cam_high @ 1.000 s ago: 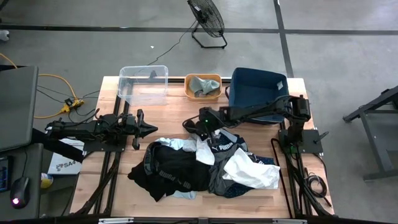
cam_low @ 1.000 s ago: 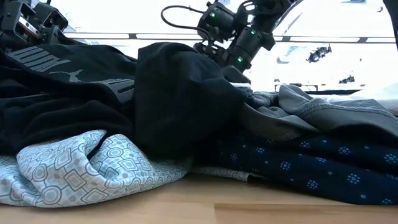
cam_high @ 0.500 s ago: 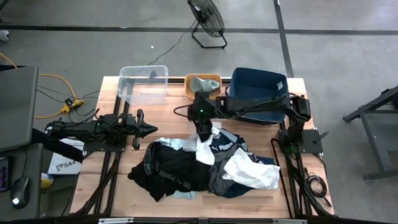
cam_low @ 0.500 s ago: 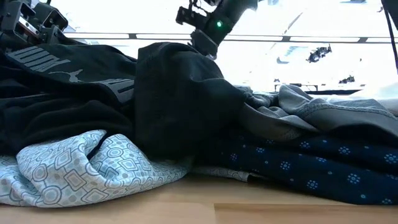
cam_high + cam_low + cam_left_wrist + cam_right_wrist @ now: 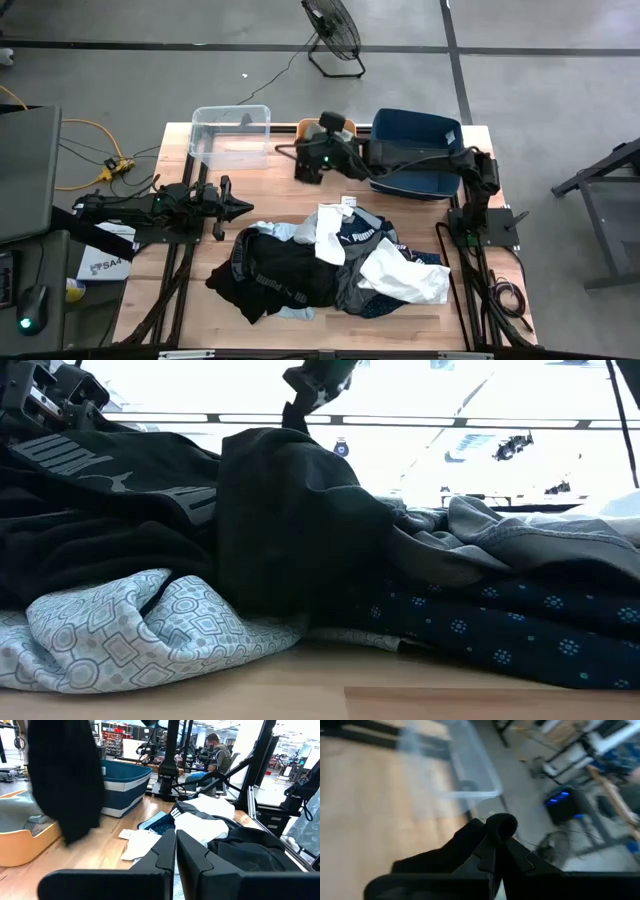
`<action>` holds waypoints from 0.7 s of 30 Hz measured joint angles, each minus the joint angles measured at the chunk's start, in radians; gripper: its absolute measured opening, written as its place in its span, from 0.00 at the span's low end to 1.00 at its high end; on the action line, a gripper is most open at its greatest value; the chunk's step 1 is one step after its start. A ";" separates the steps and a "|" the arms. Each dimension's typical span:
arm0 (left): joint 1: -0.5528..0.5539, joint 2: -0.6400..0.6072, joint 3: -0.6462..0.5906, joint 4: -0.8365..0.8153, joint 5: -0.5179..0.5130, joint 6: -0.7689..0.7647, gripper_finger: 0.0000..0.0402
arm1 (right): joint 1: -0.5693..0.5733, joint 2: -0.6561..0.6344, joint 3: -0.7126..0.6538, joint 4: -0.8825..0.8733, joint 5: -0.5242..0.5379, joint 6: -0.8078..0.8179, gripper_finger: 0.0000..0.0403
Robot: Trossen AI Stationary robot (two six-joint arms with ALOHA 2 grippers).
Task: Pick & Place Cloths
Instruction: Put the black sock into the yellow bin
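Cloths [image 5: 330, 262]: heaped pile on the near middle of the desk [image 5: 270, 190], listed left to right as seen from above.

Left hand [image 5: 243, 207]: raised over the desk's left side, just beside the pile's left edge, fingers pressed together, holding nothing.

Black cloth with white lettering [image 5: 270, 275]: left part of the pile; in the low view it fills the left and centre as a dark fold [image 5: 290, 520].

Light blue patterned cloth [image 5: 150, 625]: under the black one, at the pile's near edge, lying on the desk.

Clear bin [image 5: 232, 137]: far left of the desk's back row, well apart from the pile.

White cloth [image 5: 328, 228]: at the pile's far middle, with a second white piece [image 5: 405, 277] toward the right.

Right hand [image 5: 308, 166]: raised over the back of the desk between the clear bin and the orange bin [image 5: 303, 128], clamped on a dark cloth [image 5: 445, 855]; the left wrist view shows this cloth hanging as a blurred dark shape [image 5: 65, 780].

Grey cloth [image 5: 500, 540]: right part of the pile, above the navy one.

Navy dotted cloth [image 5: 500, 625]: lowest at the pile's right.

Dark blue bin [image 5: 415, 150]: back right of the desk.
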 joint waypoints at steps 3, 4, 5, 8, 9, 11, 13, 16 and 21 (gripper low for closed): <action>0.000 0.000 0.000 0.000 0.000 0.000 0.03 | -0.022 0.000 0.045 -0.009 0.056 -0.004 0.01; 0.000 0.000 0.000 0.000 0.000 0.000 0.03 | -0.030 0.000 0.056 -0.007 0.070 -0.010 0.01; 0.000 0.000 0.000 0.000 0.000 0.000 0.03 | -0.041 0.000 0.065 -0.007 0.086 -0.018 0.01; 0.000 0.000 0.000 0.000 0.000 0.000 0.03 | -0.079 0.000 0.094 -0.007 0.135 -0.032 0.01; 0.000 0.000 0.000 0.000 0.000 0.000 0.03 | -0.094 -0.001 0.101 -0.004 0.144 -0.040 0.01; 0.000 0.000 0.000 0.000 0.000 0.000 0.03 | -0.122 -0.002 0.105 -0.003 0.159 -0.051 0.01; 0.000 0.000 0.000 0.000 0.000 0.000 0.03 | -0.152 -0.001 0.104 -0.010 0.172 -0.053 0.01; 0.000 0.000 0.000 0.000 0.000 0.000 0.03 | -0.197 -0.001 0.104 -0.033 0.175 -0.053 0.01; 0.000 0.000 0.000 0.000 0.000 0.000 0.03 | -0.254 -0.001 0.103 -0.074 0.178 -0.022 0.01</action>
